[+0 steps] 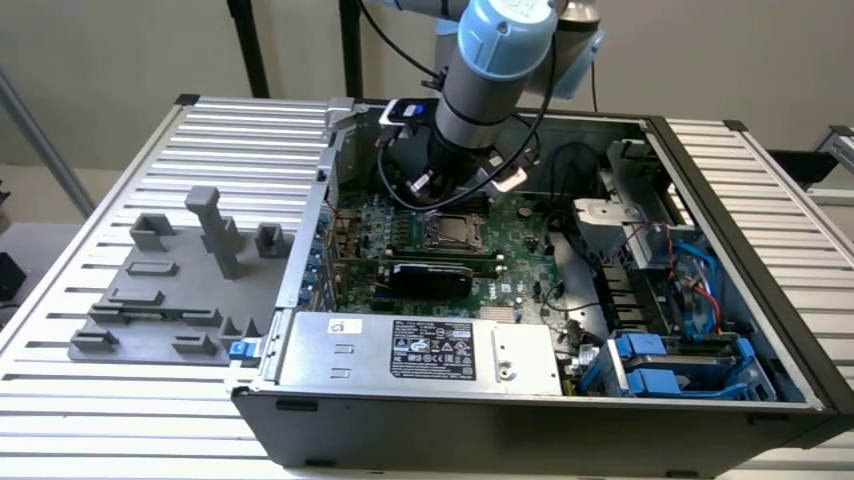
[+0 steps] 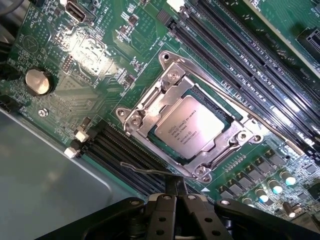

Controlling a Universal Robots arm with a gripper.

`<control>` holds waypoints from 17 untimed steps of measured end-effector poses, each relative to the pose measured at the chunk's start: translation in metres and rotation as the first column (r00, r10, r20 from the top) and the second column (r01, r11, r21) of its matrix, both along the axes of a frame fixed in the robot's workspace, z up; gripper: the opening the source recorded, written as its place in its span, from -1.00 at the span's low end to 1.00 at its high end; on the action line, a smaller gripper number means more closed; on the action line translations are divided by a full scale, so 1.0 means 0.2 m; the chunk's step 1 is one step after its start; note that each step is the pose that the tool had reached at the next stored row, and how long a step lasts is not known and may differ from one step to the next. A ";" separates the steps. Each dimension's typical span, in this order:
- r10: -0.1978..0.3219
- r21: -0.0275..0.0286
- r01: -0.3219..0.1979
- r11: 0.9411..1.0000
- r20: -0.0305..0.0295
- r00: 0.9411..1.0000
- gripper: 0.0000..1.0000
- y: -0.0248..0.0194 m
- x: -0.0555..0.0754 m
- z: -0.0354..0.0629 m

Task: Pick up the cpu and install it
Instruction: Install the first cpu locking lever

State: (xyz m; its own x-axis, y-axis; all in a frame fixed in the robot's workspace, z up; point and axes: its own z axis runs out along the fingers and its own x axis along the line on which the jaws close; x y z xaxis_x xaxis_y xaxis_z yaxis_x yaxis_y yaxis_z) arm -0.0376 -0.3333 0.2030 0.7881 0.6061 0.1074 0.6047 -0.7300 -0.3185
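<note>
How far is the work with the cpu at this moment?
Already done, it seems: the cpu lies inside the metal socket frame on the motherboard, with the frame around its edges. In hand: nothing; the gripper is shut and empty above the board. Whether the frame is latched I cannot tell.

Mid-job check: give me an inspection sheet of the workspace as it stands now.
Surface: slatted metal table, with an open PC case on it.
Job's things: cpu lies in the socket frame on the motherboard.
Clutter: grey fixture blocks on the table at the exterior view's left.
Grippers: gripper shut, empty, above the board beside the socket.
Cables: black cable along the arm; blue and red wires in the case.
Surroundings: pale wall, black poles behind.
</note>
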 end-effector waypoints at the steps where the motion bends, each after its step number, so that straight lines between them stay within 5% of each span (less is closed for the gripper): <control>1: 0.000 -0.001 0.000 1.000 0.000 1.000 -0.79 0.000 0.00 -0.001; 17: 0.003 -0.003 -0.003 1.000 0.000 1.000 -0.79 0.002 0.08 -0.014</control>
State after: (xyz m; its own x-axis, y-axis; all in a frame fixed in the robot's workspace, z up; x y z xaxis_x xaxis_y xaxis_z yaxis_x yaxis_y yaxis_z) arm -0.0219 -0.3328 0.2003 0.7862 0.6088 0.1059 0.6071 -0.7289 -0.3165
